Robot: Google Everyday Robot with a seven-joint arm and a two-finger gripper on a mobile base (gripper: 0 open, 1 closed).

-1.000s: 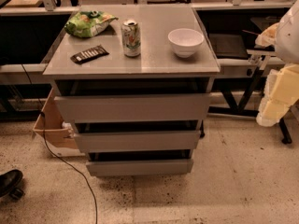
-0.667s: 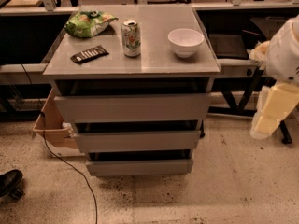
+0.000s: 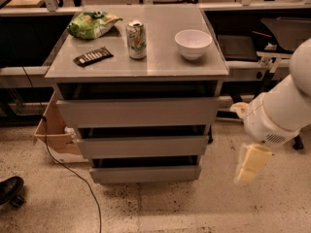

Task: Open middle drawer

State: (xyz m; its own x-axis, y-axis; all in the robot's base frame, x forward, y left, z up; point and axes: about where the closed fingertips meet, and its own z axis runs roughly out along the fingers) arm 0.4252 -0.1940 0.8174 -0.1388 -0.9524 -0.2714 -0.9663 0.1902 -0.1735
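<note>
I am in the approach step. The gripper [image 3: 250, 164] hangs at the arm's end, low and to the right of the grey cabinet [image 3: 160, 59], well apart from every drawer front. Whether it is released or clenched I cannot tell. The middle drawer [image 3: 143, 146] sits between the taller top drawer [image 3: 138, 111] and the slim bottom drawer [image 3: 146, 174], and by my reading it is not yet pulled out. Next, I judge, I must swing left to its front and hook the upper edge, as I see no handle.
</note>
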